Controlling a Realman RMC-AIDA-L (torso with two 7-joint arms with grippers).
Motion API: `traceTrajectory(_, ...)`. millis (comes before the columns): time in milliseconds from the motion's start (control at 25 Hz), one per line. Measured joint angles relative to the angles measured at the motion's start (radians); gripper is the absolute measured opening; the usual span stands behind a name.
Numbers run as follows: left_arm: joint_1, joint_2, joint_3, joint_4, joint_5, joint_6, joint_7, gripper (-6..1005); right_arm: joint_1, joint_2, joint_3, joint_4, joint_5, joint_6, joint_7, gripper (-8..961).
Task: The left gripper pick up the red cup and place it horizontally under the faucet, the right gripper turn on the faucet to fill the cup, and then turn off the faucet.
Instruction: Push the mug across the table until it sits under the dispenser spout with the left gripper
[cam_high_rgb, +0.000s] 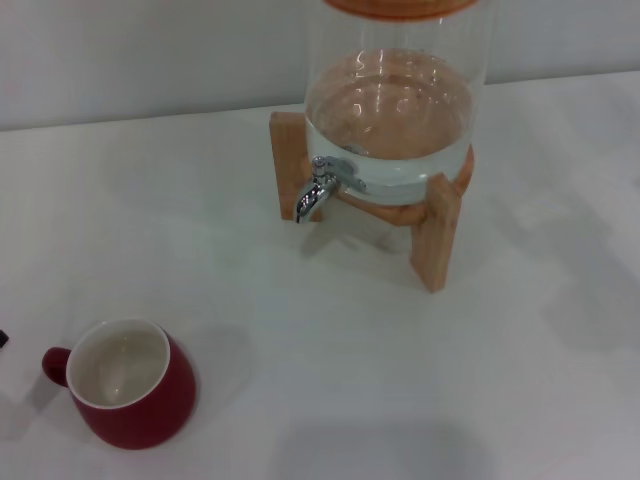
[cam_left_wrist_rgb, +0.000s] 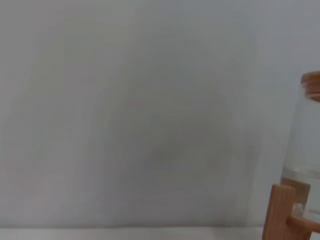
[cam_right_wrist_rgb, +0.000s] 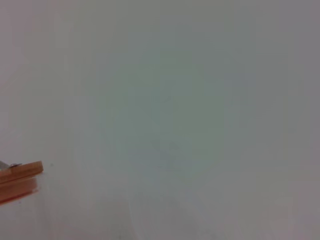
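cup: red cup (cam_high_rgb: 133, 385) sits upright on the white table (cam_high_rgb: 330, 340), near-left corner of my head view, well apart from the faucet. handle points out to the robot's left. looks empty, white inside.
faucet: chrome faucet (cam_high_rgb: 322, 186) on the glass dispenser (cam_high_rgb: 395, 95), spout down, nothing under it. dispenser rides a wooden stand (cam_high_rgb: 432, 228), water about a third up the part i can see.
left gripper: not in any view. only a tiny dark speck at the left edge beside the cup, can't say what it is. claw state: open.
right gripper: not in view either. claw state: open.
handling: i'd judge the cup as rigid glazed ceramic, some heft, slick on the outside, chips if knocked. the loop handle looks too small for a claw. i'd pinch across the rim wall, or span the body low where it bulges.
step: pick not yet begun.
view diff: head view alone shows cup and faucet. left wrist view gives only blank wall plus the stand (cam_left_wrist_rgb: 280, 212) and the glass edge. right wrist view gives wall and a sliver of the wooden lid (cam_right_wrist_rgb: 21, 172), no cup.
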Motion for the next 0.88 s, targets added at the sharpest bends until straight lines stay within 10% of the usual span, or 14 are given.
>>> traceTrajectory(880,0.017,-0.002,0.002,-0.070,0.025,0.016,0.123,756,0.021,-0.008,0.017,-0.007,0.000,-0.016,-0.002,720)
